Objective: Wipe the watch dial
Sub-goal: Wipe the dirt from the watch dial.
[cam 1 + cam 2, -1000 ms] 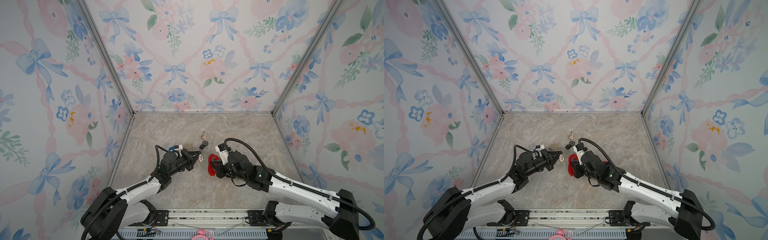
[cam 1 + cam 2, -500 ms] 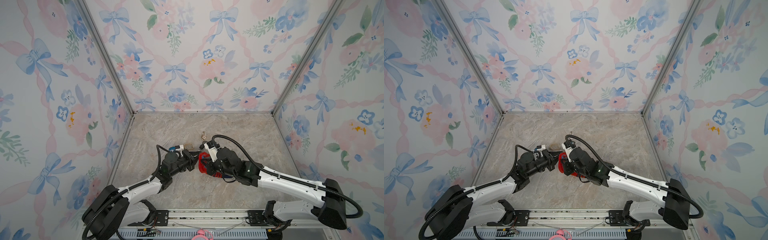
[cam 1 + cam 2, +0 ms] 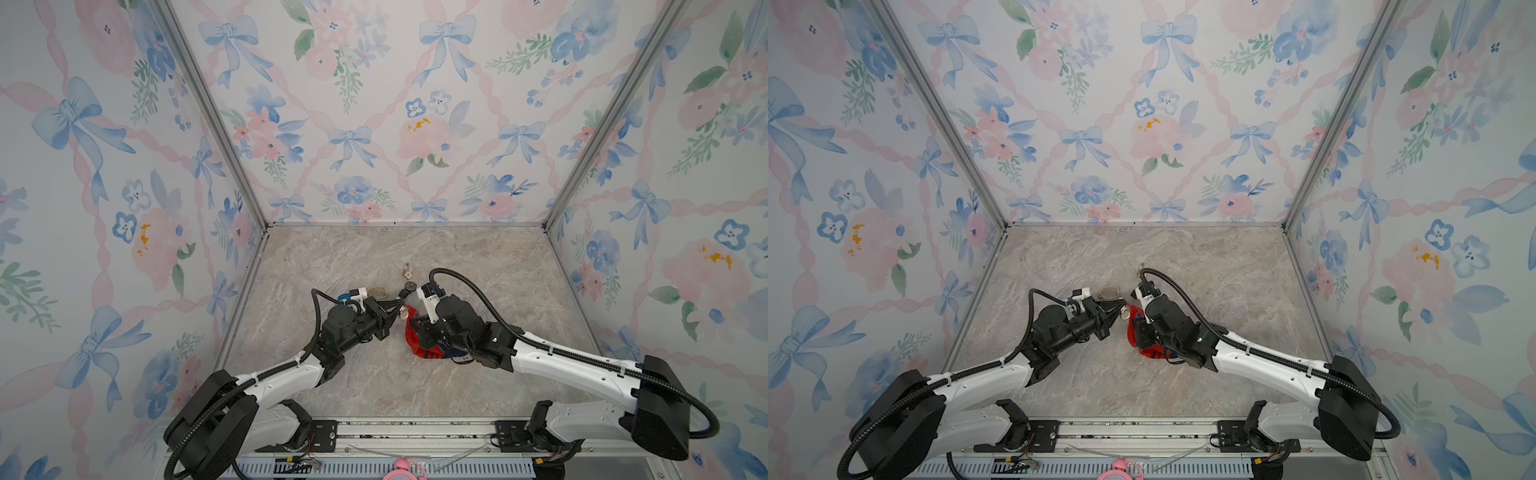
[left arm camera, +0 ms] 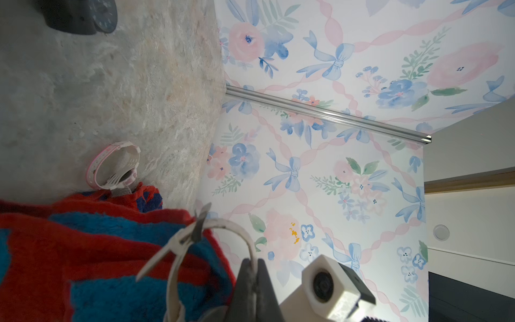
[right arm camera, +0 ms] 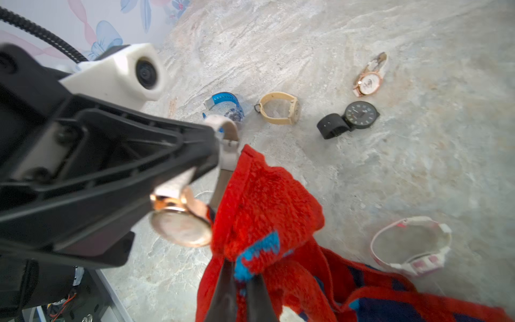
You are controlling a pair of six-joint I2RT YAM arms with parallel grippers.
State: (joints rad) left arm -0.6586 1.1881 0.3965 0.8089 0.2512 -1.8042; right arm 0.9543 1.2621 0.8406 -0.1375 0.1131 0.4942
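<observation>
Left fingers (image 5: 178, 145) clamped shut on the pale strap (image 5: 229, 147) of the rose-gold watch (image 5: 172, 203), holding it clear of the tabletop (image 5: 418, 172). Right fingers (image 5: 223, 292) pinched shut on a fold of the red-and-blue cloth (image 5: 264, 200). Over the last second the right arm has carried the cloth from well apart to the edge of the dial (image 5: 181, 231), which it now seems to touch. Wiping looks about to begin or just begun, and the other watches (image 5: 359, 114) lie untouched.

Floral walls (image 3: 374, 124), marble floor (image 3: 374, 386)
</observation>
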